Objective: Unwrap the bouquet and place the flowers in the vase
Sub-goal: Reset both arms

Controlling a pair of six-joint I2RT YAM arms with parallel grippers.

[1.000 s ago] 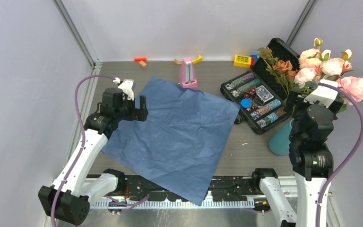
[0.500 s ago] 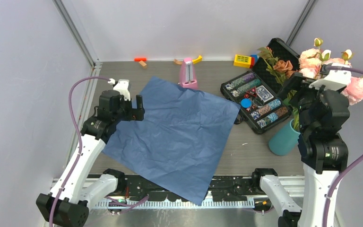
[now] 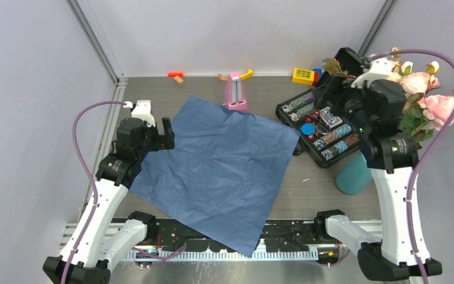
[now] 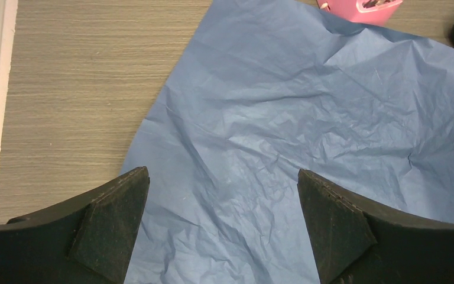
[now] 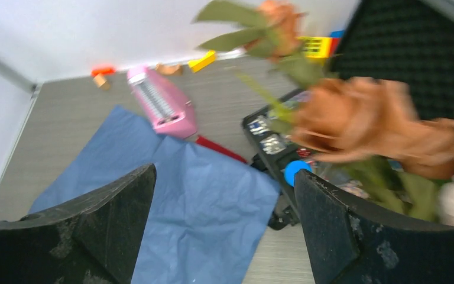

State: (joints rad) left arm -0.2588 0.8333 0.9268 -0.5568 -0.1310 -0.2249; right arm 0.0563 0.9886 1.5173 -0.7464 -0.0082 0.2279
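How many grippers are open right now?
2. The left gripper is above the blue paper's left edge, empty. The right gripper is up beside the flowers, over the poker chip case, also empty.

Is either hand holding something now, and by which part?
Nothing is held. The left hand is open above the blue paper, and the right hand is open near the flowers.

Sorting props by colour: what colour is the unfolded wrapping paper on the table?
Blue wrapping paper, plain and creased; clearest in the left wrist view.
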